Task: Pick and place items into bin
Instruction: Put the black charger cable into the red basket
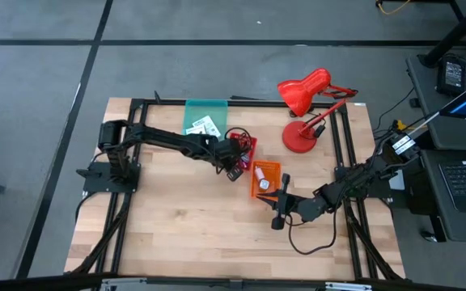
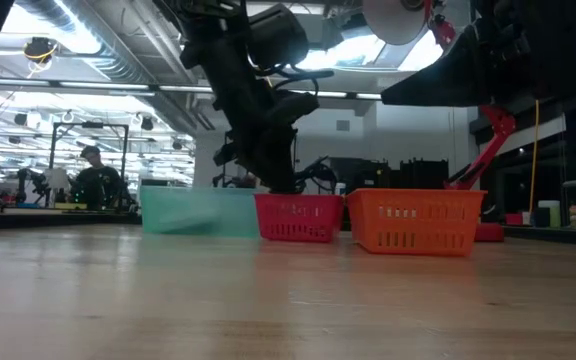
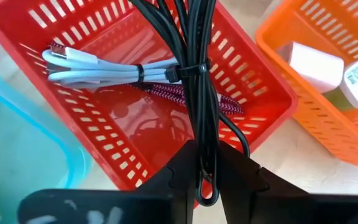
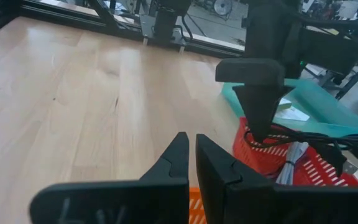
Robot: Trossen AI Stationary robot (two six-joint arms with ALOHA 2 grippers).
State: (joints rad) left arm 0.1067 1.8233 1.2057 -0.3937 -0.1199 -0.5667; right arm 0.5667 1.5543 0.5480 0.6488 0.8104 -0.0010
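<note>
A black cable point(image 3: 191, 37), bundled with a tie, is in my left gripper point(image 3: 206, 163), which is shut on it above the red bin point(image 3: 104, 130). That bin holds a pale bluish-white cable point(image 3: 98, 70) and a dark red braided cable point(image 3: 166, 92). The orange bin point(image 3: 328, 124) beside it holds two white plug pieces point(image 3: 316, 65). Two white cards point(image 1: 205, 126) lie in the teal bin point(image 1: 206, 109). My right gripper point(image 4: 191, 163) is shut and holds nothing, by the orange bin's near edge point(image 1: 267, 192). My left gripper pinches the black cable bundle near its looped end point(image 3: 206, 149) between its two fingers. The fingers slant down from the table's left, and the bundle runs along them and on over the red bin point(image 4: 272, 152). Whether its far part rests on the bin, I cannot tell.
A red desk lamp point(image 1: 306, 105) stands at the table's far right. The three bins sit in a row in the low view: teal point(image 2: 198, 212), red point(image 2: 298, 217), orange point(image 2: 413, 220). Bare wood table point(image 1: 192, 218) spreads toward the near edge. A person point(image 2: 93, 180) sits far behind.
</note>
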